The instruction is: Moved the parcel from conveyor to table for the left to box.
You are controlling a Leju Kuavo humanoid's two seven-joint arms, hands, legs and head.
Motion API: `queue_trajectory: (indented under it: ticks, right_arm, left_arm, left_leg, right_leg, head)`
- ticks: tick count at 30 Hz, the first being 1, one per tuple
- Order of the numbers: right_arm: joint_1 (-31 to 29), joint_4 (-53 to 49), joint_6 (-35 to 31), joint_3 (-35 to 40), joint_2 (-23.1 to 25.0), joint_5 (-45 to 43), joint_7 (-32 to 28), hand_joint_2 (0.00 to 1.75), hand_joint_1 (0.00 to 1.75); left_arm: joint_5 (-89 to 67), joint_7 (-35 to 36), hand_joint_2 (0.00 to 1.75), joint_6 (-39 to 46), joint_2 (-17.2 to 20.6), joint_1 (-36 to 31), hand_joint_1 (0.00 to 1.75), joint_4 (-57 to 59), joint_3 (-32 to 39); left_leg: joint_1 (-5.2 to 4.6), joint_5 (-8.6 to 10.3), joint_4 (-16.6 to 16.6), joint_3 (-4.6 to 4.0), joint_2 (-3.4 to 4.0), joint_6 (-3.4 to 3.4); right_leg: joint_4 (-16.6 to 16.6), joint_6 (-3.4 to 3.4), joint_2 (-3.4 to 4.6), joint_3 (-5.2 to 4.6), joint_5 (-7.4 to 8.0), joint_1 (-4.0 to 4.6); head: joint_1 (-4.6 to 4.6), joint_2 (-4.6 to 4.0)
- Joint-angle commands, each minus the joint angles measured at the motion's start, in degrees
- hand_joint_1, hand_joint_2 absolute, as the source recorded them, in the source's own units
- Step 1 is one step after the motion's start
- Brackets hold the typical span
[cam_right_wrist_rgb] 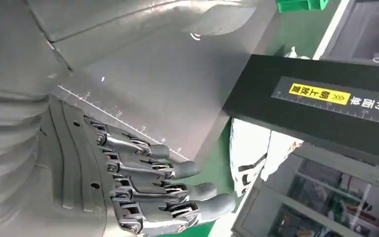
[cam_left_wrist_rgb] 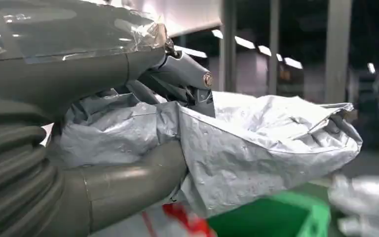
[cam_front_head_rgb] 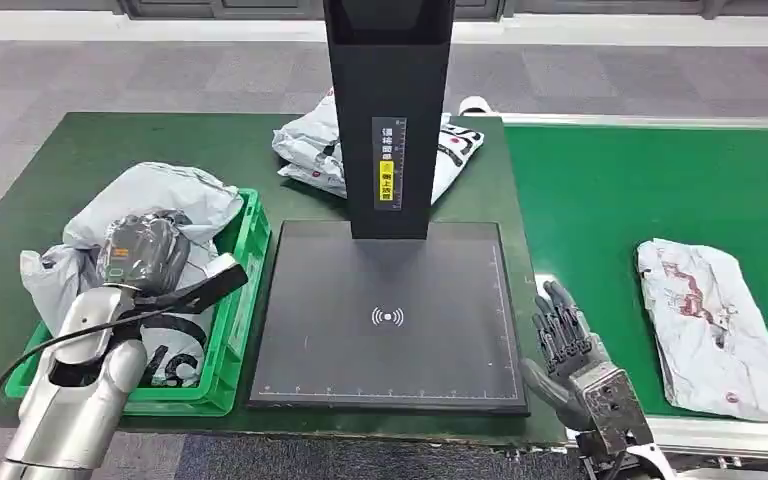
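Parcel on conveyor (cam_front_head_rgb: 712, 325): crumpled white poly mailer with red-black print, lying flat at right of frame.
Left hand (cam_front_head_rgb: 145, 255): gripping a grey plastic mailer (cam_left_wrist_rgb: 237, 148) over the green crate (cam_front_head_rgb: 245, 290), lower left.
Right hand (cam_front_head_rgb: 568, 345): hovering empty, fingers spread, beside the scanner pad (cam_front_head_rgb: 390, 315).

left hand (cam_front_head_rgb: 145, 250) fingers buried in grey parcel (cam_front_head_rgb: 150, 200); scanner post (cam_front_head_rgb: 390, 110) top cut off

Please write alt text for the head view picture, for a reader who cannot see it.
The robot's left hand holds a grey parcel over a green crate on a green table. Its right hand is open beside a black scanner pad. Another parcel lies on the conveyor.
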Motion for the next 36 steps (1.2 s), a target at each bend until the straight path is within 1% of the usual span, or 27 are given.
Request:
queue_trajectory:
  ticks: [1, 4, 5, 6, 7, 8, 11, 12, 13, 14, 15, 16, 17, 19, 20, 21, 22, 23, 24, 26, 29, 30, 31, 33, 36]
  right_arm:
    - [-2.7, 3.6, 1.1, -1.8, -0.9, -0.4, 0.2, 1.75, 0.0]
    - [-2.9, 3.8, 1.2, -1.6, -1.0, -0.4, 0.2, 1.75, 0.0]
    - [-2.9, 3.8, 1.2, -1.6, -1.0, -0.4, 0.2, 1.75, 0.0]
    - [-2.9, 3.8, 1.2, -1.6, -1.0, -0.4, 0.2, 1.75, 0.0]
    - [-2.9, 3.8, 1.3, -1.6, -1.0, -0.4, 0.2, 1.75, 0.0]
    - [-2.9, 3.8, 1.3, -1.6, -1.0, -0.4, 0.2, 1.75, 0.0]
    - [-3.1, 3.8, 1.4, -1.2, -1.1, -0.5, 0.5, 1.75, 0.0]
    - [-3.3, 4.0, 1.5, -0.9, -1.1, -0.4, 0.8, 1.75, 0.0]
    - [-3.7, 4.2, 1.6, -0.5, -1.2, -0.4, 0.9, 1.75, 0.0]
    - [-4.1, 4.6, 1.6, -0.2, -1.3, -0.4, 1.1, 1.75, 0.0]
    - [-4.5, 5.0, 1.6, 0.2, -1.4, -0.5, 1.3, 1.75, 0.0]
    - [-4.8, 5.2, 1.7, 0.4, -1.5, -0.5, 1.4, 1.75, 0.0]
    - [-5.2, 5.5, 1.8, 0.6, -1.6, -0.5, 1.4, 1.75, 0.0]
    - [-5.6, 5.9, 1.8, 0.8, -1.7, -0.5, 1.5, 1.75, 0.0]
    - [-5.8, 6.1, 1.9, 0.9, -1.8, -0.5, 1.5, 1.75, 0.0]
    - [-6.0, 6.4, 1.9, 1.0, -2.0, -0.6, 1.6, 1.75, 0.0]
    - [-6.0, 6.5, 1.9, 1.0, -2.2, -0.6, 1.6, 1.75, 0.0]
    - [-6.1, 6.5, 1.8, 1.0, -2.2, -0.6, 1.6, 1.75, 0.0]
    - [-6.0, 6.6, 1.7, 1.0, -2.4, -0.7, 1.7, 1.75, 0.0]
    - [-5.9, 6.4, 1.7, 1.0, -2.5, -0.7, 1.7, 1.75, 0.0]
    - [-5.9, 6.4, 1.7, 1.1, -2.4, -0.8, 1.7, 1.75, 0.0]
    - [-6.0, 6.4, 1.5, 1.1, -2.5, -0.8, 1.8, 1.75, 0.0]
    - [-5.8, 6.3, 1.4, 1.2, -2.6, -0.9, 1.8, 1.75, 0.0]
    - [-5.7, 6.1, 1.2, 1.0, -2.6, -1.0, 1.8, 1.75, 0.0]
    - [-5.7, 5.9, 1.0, 0.7, -2.5, -1.0, 1.9, 1.75, 0.0]
  left_arm:
    - [-0.6, 4.4, 1.75, -4.2, 3.9, 1.2, 1.75, 8.0, -4.8]
    - [-1.3, 5.2, 1.75, -4.1, 4.9, 1.9, 1.75, 8.1, -3.9]
    - [-1.3, 5.2, 1.75, -4.1, 4.9, 1.9, 1.75, 8.1, -3.9]
    - [-1.3, 5.2, 1.75, -4.1, 4.9, 1.9, 1.75, 8.1, -3.9]
    - [-1.2, 5.2, 1.75, -4.2, 4.8, 1.7, 1.75, 7.9, -3.9]
    - [-1.2, 5.2, 1.75, -4.2, 4.8, 1.7, 1.75, 7.9, -3.9]
    - [-7.4, 11.3, 1.75, -4.1, 5.5, 3.3, 1.75, 7.0, -1.6]
    - [-10.1, 14.1, 1.75, -3.5, 5.8, 4.5, 1.75, 6.7, 0.7]
    - [-13.0, 16.4, 1.75, -3.6, 6.2, 5.8, 1.75, 6.4, 2.6]
    - [-14.9, 17.4, 1.75, -3.7, 6.0, 7.0, 1.75, 5.8, 5.4]
    - [-17.5, 17.9, 1.75, -3.3, 5.5, 8.0, 1.75, 5.6, 8.8]
    - [-18.9, 18.8, 1.75, -3.4, 5.3, 8.4, 1.75, 5.7, 10.6]
    - [-19.9, 19.0, 1.75, -3.7, 5.0, 8.8, 1.75, 5.8, 12.5]
    - [-21.0, 19.4, 1.75, -3.9, 4.8, 9.5, 1.75, 5.7, 14.4]
    - [-21.9, 19.6, 1.75, -4.1, 4.6, 9.5, 1.27, 6.0, 15.3]
    - [-22.3, 19.7, 1.75, -3.9, 3.9, 9.1, 0.19, 6.3, 16.2]
    - [-22.5, 19.7, 1.75, -3.7, 3.6, 8.7, 0.16, 6.5, 16.3]
    - [-22.7, 19.9, 1.75, -3.4, 3.4, 8.5, 0.0, 6.5, 16.2]
    - [-22.7, 20.9, 0.0, -2.6, 2.9, 8.0, 0.0, 6.2, 15.3]
    - [-22.7, 22.7, 0.0, -2.5, 3.2, 7.6, 0.0, 5.6, 13.9]
    - [-22.7, 23.7, 0.0, -1.6, 3.2, 7.8, 0.0, 4.7, 13.3]
    - [-22.7, 23.4, 0.0, -1.9, 2.9, 7.4, 0.0, 4.6, 13.8]
    - [-22.7, 21.7, 0.0, 0.0, 2.3, 7.0, 0.0, 4.3, 14.4]
    - [-22.7, 19.7, 0.0, 1.9, 0.9, 6.1, 0.0, 3.5, 14.7]
    - [-22.7, 17.4, 0.0, 2.9, -0.5, 4.9, 0.0, 2.0, 14.1]
  left_leg:
    - [0.01, 0.02, -0.2, 0.27, 0.13, -0.01]
    - [0.03, -0.02, -0.1, 0.25, 0.17, -0.01]
    - [0.02, -0.01, -0.1, 0.17, 0.17, -0.01]
    - [0.05, 0.0, -0.2, 0.26, 0.2, -0.01]
    - [0.01, 0.0, -0.1, 0.13, 0.12, 0.0]
    - [0.05, 0.01, -0.2, 0.24, 0.13, -0.01]
    - [0.05, -0.01, -0.1, 0.16, 0.11, 0.0]
    - [0.05, 0.0, -0.2, 0.25, 0.17, 0.0]
    - [0.04, -0.03, -0.1, 0.17, 0.26, -0.01]
    - [0.06, -0.03, -0.2, 0.26, 0.29, -0.01]
    - [0.03, -0.05, -0.1, 0.21, 0.37, -0.02]
    - [0.05, -0.05, -0.1, 0.19, 0.35, -0.03]
    - [0.06, -0.07, -0.2, 0.33, 0.55, -0.04]
    - [0.12, -0.11, -0.3, 0.51, 0.69, -0.1]
    - [0.11, -0.08, -0.3, 0.5, 0.59, -0.11]
    - [0.09, -0.09, -0.2, 0.33, 0.55, -0.08]
    - [0.1, -0.08, -0.2, 0.28, 0.43, -0.08]
    - [0.14, -0.09, -0.2, 0.37, 0.5, -0.1]
    - [0.11, -0.07, -0.1, 0.22, 0.32, -0.11]
    - [0.11, -0.03, -0.2, 0.25, 0.2, -0.1]
    - [0.13, -0.04, -0.2, 0.29, 0.24, -0.1]
    - [0.11, -0.05, -0.2, 0.28, 0.25, -0.1]
    - [0.14, -0.05, -0.2, 0.35, 0.27, -0.1]
    - [0.12, -0.06, -0.1, 0.22, 0.2, -0.1]
    - [0.15, -0.03, -0.2, 0.28, 0.11, -0.09]
  right_leg:
    - [-0.2, -0.04, 0.01, 0.26, 0.04, 0.03]
    - [-0.2, -0.04, 0.08, 0.22, 0.03, 0.05]
    - [-0.1, -0.03, 0.07, 0.15, 0.02, 0.03]
    - [-0.2, -0.05, 0.06, 0.25, 0.03, 0.07]
    - [-0.1, -0.02, 0.03, 0.13, 0.01, 0.01]
    - [-0.2, -0.05, -0.01, 0.26, 0.02, 0.07]
    - [-0.1, -0.03, 0.01, 0.19, 0.02, 0.06]
    - [-0.2, -0.04, 0.03, 0.27, 0.03, 0.07]
    - [-0.1, -0.03, 0.16, 0.15, 0.04, 0.05]
    - [-0.2, -0.05, 0.15, 0.26, 0.05, 0.08]
    - [-0.1, -0.04, 0.26, 0.15, 0.04, 0.04]
    - [-0.1, -0.05, 0.24, 0.16, 0.05, 0.07]
    - [-0.2, -0.08, 0.4, 0.23, 0.08, 0.08]
    - [-0.3, -0.13, 0.49, 0.36, 0.12, 0.15]
    - [-0.3, -0.13, 0.41, 0.37, 0.1, 0.15]
    - [-0.2, -0.08, 0.44, 0.23, 0.08, 0.12]
    - [-0.2, -0.07, 0.35, 0.22, 0.05, 0.13]
    - [-0.3, -0.1, 0.35, 0.31, 0.07, 0.18]
    - [-0.1, -0.07, 0.22, 0.14, 0.01, 0.14]
    - [-0.2, -0.08, 0.07, 0.26, 0.0, 0.15]
    - [-0.2, -0.1, 0.1, 0.3, 0.0, 0.17]
    - [-0.2, -0.09, 0.12, 0.28, 0.0, 0.15]
    - [-0.3, -0.1, 0.11, 0.36, 0.01, 0.18]
    - [-0.1, -0.09, 0.08, 0.24, -0.02, 0.16]
    - [-0.2, -0.1, -0.04, 0.34, -0.02, 0.19]
  head:
    - [0.0, 0.0]
    - [0.0, 0.0]
    - [0.0, 0.0]
    - [0.0, 0.0]
    - [0.0, 0.0]
    - [0.0, 0.0]
    - [0.0, 0.0]
    - [0.0, 0.0]
    - [0.0, 0.0]
    - [0.0, -0.02]
    - [0.0, 0.0]
    - [0.0, 0.0]
    - [-0.02, 0.0]
    - [-0.02, 0.0]
    - [0.0, 0.0]
    - [0.0, 0.0]
    - [0.0, -0.02]
    - [-0.02, 0.0]
    - [0.0, -0.02]
    - [0.0, 0.0]
    - [0.0, 0.0]
    - [0.0, 0.0]
    - [0.0, 0.0]
    - [0.0, 0.0]
    - [0.0, 0.0]
